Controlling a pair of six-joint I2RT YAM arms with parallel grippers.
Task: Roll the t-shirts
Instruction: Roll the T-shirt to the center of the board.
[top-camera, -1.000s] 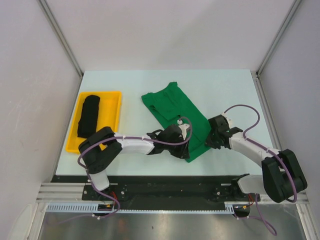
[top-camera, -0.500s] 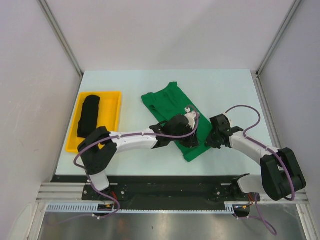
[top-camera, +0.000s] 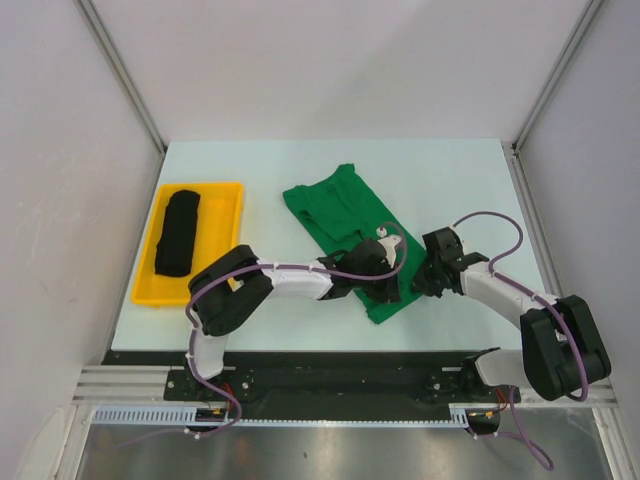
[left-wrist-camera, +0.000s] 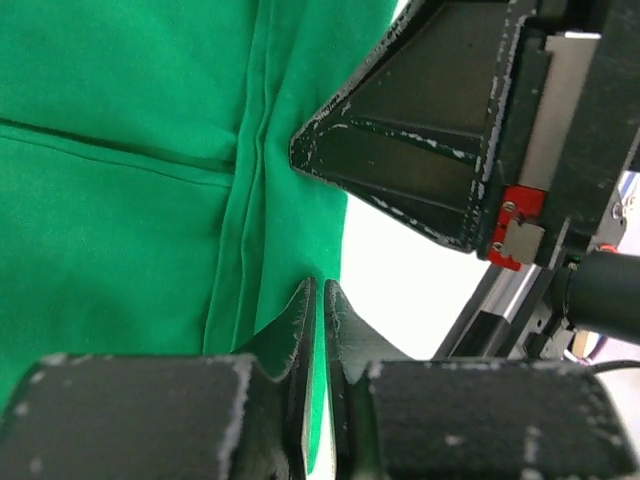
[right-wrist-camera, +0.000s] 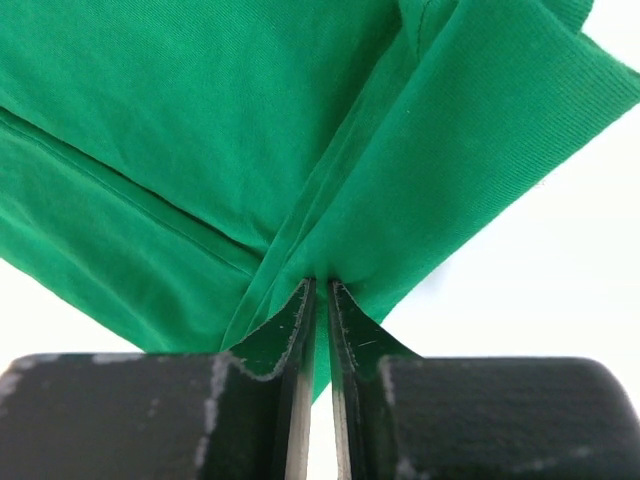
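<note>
Clamped on the hem of the green t-shirt (top-camera: 335, 205) with left gripper (left-wrist-camera: 318, 292) and right gripper (right-wrist-camera: 320, 285), lower centre. Next, probably: roll evenly toward upper left.

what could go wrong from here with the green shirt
The left hand pinches only a thin edge of the green t-shirt, so it may slip out when pulled. The right hand grips the same near end close by; the two hands could bump or bunch the cloth unevenly.
</note>
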